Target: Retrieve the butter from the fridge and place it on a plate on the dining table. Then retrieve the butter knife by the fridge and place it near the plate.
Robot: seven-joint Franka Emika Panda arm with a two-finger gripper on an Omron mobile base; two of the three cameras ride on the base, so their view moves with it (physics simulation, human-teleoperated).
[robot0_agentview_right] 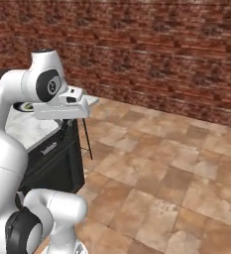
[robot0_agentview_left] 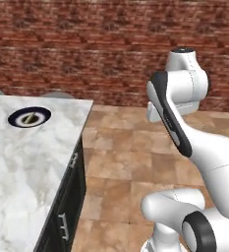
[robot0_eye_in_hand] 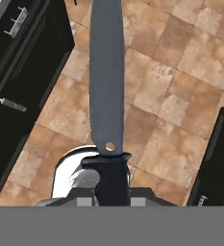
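Hand view looks down the tool point(robot0_eye_in_hand: 111, 194), and its jaws are clenched on the black handle of the butter knife point(robot0_eye_in_hand: 106, 86), whose long dark blade sticks straight out over the tan tiled floor point(robot0_eye_in_hand: 180, 72), between dark cabinet fronts on either side. So the knife is up in the air, not yet set down.

From the left base view, the plate point(robot0_agentview_left: 18, 114) sits toward the far end of the marble bench point(robot0_agentview_left: 27, 172), and a small pale sliver lies across its dark centre. I take that for the butter point(robot0_agentview_left: 29, 118), though it is too small to be sure. If so, the first half of the job looks finished.

The white arm point(robot0_agentview_left: 185, 113) is folded high over the open floor, well apart from the plate, with the bench off to its left. In the right base view the bench point(robot0_agentview_right: 25, 129) and a bit of the plate point(robot0_agentview_right: 22, 106) peek out behind the arm.

What remains, as I judge it: bring the knife over to the bench and lay it down near the plate.
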